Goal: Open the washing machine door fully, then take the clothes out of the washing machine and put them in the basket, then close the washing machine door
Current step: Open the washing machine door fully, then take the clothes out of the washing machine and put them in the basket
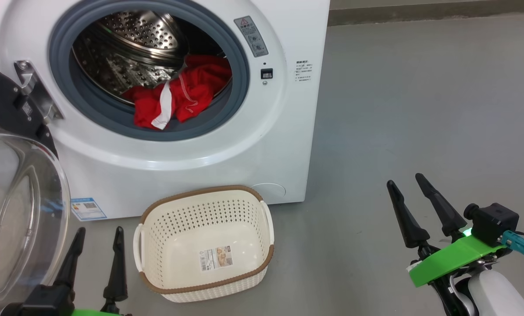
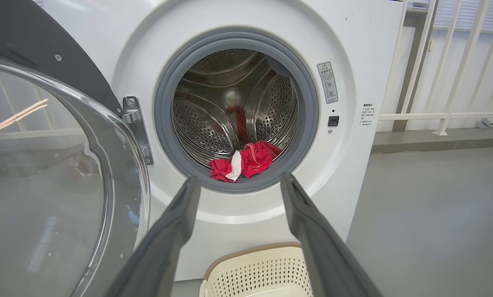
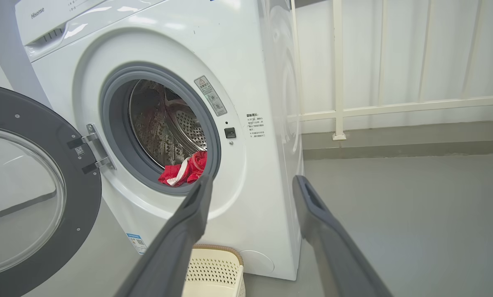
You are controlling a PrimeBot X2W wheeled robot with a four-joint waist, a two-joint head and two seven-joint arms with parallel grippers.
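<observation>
The washing machine [image 1: 262, 145] stands on the floor with the washing machine door [image 1: 25, 206] swung wide. The right wrist view adds its top panel. The basket [image 1: 200, 219] sits at its foot, and the clothes [image 1: 187, 94] lie at the drum's lip. The left pincer [image 1: 100, 230] and right pincer [image 1: 404, 179] flank the basket below the clothes, fingers raised and spread wide, holding nothing.

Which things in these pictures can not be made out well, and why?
Warning sticker text, head view: too small to read.
Clothes, head view: bunched, number unclear.
Washing machine door, head view: cut off by the left edge.
Basket, left wrist view: cut off by the bottom edge, partly behind the left gripper.
</observation>
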